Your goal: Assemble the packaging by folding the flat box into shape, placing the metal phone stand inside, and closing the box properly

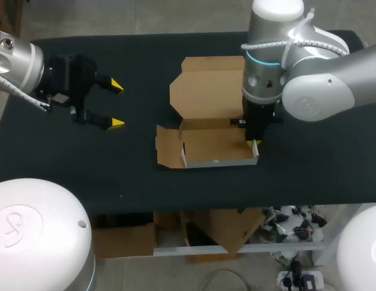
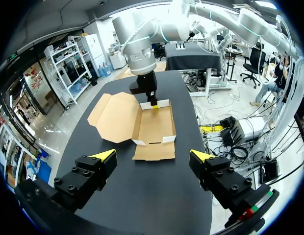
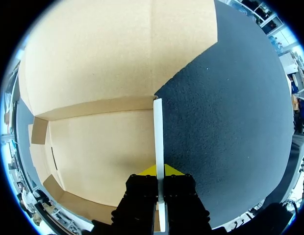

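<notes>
The brown cardboard box (image 1: 212, 145) lies partly folded at mid-table, its lid (image 1: 206, 91) flat behind the tray. The front wall and right side wall stand up, and the left flap (image 1: 168, 147) lies flat. My right gripper (image 1: 255, 144) points straight down, shut on the right side wall (image 3: 158, 142), one yellow tip inside the tray and one outside. My left gripper (image 1: 117, 104) hovers open and empty at the table's left, well clear of the box (image 2: 154, 125). From the left wrist, the right gripper (image 2: 153, 104) shows at the box's far end. No metal phone stand is in view.
The black table (image 1: 67, 157) carries only the box. The table's front edge (image 1: 176, 206) runs a short way in front of the tray.
</notes>
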You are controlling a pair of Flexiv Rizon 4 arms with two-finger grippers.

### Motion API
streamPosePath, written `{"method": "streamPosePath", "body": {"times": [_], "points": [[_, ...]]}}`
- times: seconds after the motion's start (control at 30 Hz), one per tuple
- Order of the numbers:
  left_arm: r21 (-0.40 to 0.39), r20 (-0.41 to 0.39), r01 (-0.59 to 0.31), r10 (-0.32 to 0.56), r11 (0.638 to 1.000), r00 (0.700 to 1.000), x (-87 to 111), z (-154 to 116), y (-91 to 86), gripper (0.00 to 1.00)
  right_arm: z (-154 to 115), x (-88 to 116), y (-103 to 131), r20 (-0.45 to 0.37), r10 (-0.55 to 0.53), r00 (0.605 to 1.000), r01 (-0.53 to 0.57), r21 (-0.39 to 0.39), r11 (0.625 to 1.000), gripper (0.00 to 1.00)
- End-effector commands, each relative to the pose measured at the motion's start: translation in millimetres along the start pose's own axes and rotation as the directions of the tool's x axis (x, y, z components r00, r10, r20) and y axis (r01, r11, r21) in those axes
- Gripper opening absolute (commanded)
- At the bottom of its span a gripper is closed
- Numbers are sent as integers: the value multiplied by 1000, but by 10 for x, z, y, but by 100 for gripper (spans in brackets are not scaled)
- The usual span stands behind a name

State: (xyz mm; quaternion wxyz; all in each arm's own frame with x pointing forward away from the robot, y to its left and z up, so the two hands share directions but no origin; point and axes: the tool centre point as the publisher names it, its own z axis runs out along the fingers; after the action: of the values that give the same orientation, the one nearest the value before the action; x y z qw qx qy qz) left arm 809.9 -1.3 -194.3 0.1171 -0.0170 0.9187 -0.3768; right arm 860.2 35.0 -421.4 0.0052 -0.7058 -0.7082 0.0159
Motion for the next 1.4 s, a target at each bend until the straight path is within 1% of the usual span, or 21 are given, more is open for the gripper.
{"method": "streamPosePath", "body": {"times": [0.03,0.07,0.13,0.2,0.23,0.27,0.3,0.37,0.4,0.43,0.5,0.53,0.57,0.63,0.67,0.7,0.9,0.97,1.03,1.07,1.4], "points": [[-19,42,105,-104,994,994,66,30,-26,100,8,0,-3,1,1,1000,-1,-1,1000,0],[-22,50,139,-138,990,989,108,40,-42,100,8,0,-3,1,1,1000,-1,-1,1000,0],[-41,90,252,-248,967,965,170,56,-77,100,8,0,-3,1,1,1000,-1,-1,1000,0],[-52,109,359,-352,932,929,195,68,-102,100,8,0,-3,1,1,1000,-1,-1,1000,0],[-53,125,420,-411,906,903,210,66,-111,100,8,0,-3,1,1,1000,-1,-1,1000,0],[-74,151,499,-485,864,862,208,82,-119,100,8,0,-3,1,1,1000,-1,-1,1000,0],[-73,156,541,-527,838,836,216,95,-118,100,8,0,-3,1,1,1000,-1,-1,1000,0],[-111,215,651,-621,751,754,231,160,-107,100,8,0,-3,1,1,1000,-1,-1,1000,0],[-101,247,675,-639,731,728,247,191,-97,100,8,0,-3,1,1,1000,-1,-1,1000,0],[-115,268,732,-689,671,673,258,228,-77,100,8,0,-3,1,1,1000,-1,-1,1000,0],[-106,264,778,-736,620,623,278,283,-37,100,8,0,-3,1,1,1000,-1,-1,1000,0],[-111,297,814,-762,570,575,289,327,-17,100,8,0,-3,1,1,1000,-1,-1,1000,0],[-119,287,833,-784,540,550,293,372,2,100,8,0,-3,1,1,1000,-1,-1,1000,0],[-132,284,882,-835,453,472,289,449,47,100,8,0,-3,1,1,1000,-1,-1,1000,0],[-128,288,894,-846,430,448,290,493,64,100,8,0,-3,1,1,1000,-1,-1,1000,0],[-124,291,915,-867,385,404,290,527,83,100,8,0,-3,1,1,1000,-1,-1,1000,0],[-117,300,973,-926,200,227,300,729,174,100,8,0,-3,1,1,1000,-1,-1,1000,0],[-114,303,986,-941,118,148,283,805,222,100,8,0,-3,1,1,1000,-1,-1,1000,0],[-126,299,991,-950,52,88,266,876,271,100,8,0,-3,1,1,1000,-1,-1,1000,0],[-152,297,988,-951,35,80,253,923,300,100,8,0,-3,1,1,1000,-1,-1,1000,0],[-152,297,988,-951,35,80,253,923,300,100,8,0,-3,1,1,1000,-1,-1,1000,0]]}}
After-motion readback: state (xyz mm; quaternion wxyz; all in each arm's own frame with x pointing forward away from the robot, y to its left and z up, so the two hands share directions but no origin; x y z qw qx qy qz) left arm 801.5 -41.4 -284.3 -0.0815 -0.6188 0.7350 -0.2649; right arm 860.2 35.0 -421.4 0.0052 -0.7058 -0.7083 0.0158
